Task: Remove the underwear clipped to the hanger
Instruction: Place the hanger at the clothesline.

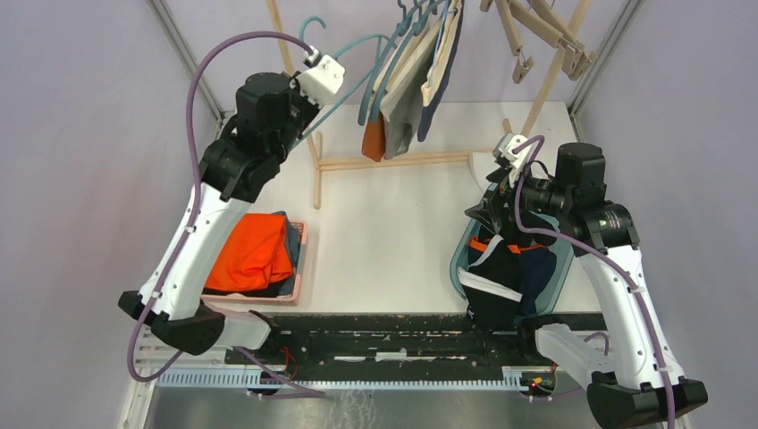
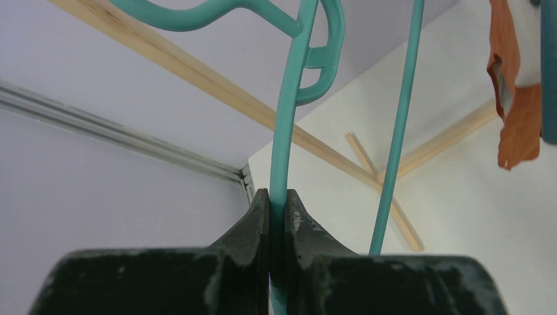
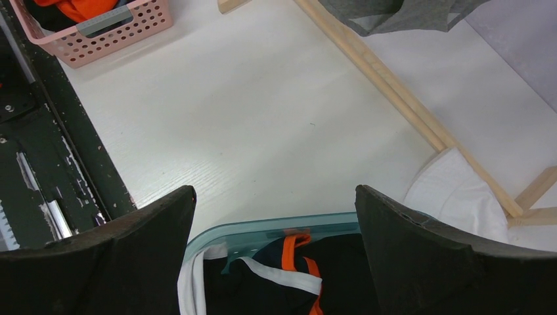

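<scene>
**Left gripper clamped on a teal hanger; right gripper spread over the bin**

The wooden rack [image 1: 393,163] stood at the far side of the table [image 1: 384,241], and everything else is placed from it. The hanging underwear [image 1: 407,89] hung from the rack's top as a close bunch of grey, cream and navy pieces. An orange piece [image 2: 519,125] hung lowest, just above the rack's base bar.

The left gripper [image 2: 277,197] was raised beside the rack's left upright. Its jaws were pressed tight on the thin stem of a teal hanger [image 2: 289,118], which ran straight up between the two fingers.

The right gripper [image 3: 274,197] was near the right end of the rack's base bar. Its fingers were spread wide with nothing between them. It hovered over a teal bin [image 3: 263,226], which sat on the table nearer the arms than the rack. The bin held an underwear pile [image 1: 501,268] of dark pieces with white and orange bands.

On the rack's left, also nearer the arms, a pink basket [image 1: 299,268] carried a bright orange cloth [image 1: 255,250].
</scene>
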Controlling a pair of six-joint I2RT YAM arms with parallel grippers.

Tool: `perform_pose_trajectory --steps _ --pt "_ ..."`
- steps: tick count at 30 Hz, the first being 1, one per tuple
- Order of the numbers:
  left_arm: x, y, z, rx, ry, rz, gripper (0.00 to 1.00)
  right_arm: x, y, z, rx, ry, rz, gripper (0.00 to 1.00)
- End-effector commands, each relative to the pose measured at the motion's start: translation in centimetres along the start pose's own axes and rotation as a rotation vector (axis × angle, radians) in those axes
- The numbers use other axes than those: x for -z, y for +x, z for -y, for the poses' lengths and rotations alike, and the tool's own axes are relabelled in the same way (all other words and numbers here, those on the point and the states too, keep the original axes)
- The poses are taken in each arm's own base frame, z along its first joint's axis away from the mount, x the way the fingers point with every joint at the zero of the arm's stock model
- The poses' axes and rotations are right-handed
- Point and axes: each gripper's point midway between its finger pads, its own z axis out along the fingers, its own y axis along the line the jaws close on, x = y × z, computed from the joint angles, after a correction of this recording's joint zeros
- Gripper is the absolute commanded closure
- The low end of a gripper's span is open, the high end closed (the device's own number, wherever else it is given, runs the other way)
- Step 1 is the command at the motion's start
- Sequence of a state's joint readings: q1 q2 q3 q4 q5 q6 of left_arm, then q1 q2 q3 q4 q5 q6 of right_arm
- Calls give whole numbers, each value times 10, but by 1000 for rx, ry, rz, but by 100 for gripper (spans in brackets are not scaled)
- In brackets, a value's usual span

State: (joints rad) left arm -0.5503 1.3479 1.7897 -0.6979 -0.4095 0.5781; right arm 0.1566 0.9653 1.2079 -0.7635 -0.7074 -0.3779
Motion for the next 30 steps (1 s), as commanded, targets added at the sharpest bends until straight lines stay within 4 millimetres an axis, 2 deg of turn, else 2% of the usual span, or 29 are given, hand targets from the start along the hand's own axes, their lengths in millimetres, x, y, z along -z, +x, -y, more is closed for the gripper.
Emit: perform_pose_trajectory --steps 1,6,13,30 --pt "2 -47 -43 28 -117 123 97 2 -12 -8 15 -34 54 0" --pt "-12 -60 -55 36 -139 129 97 1 -12 -12 16 -53 55 0" --pt "-28 -69 -69 53 -159 145 97 -1 -13 -17 8 -81 57 0" --pt "-63 -66 -72 95 -106 176 97 -5 -11 -26 8 -123 50 0"
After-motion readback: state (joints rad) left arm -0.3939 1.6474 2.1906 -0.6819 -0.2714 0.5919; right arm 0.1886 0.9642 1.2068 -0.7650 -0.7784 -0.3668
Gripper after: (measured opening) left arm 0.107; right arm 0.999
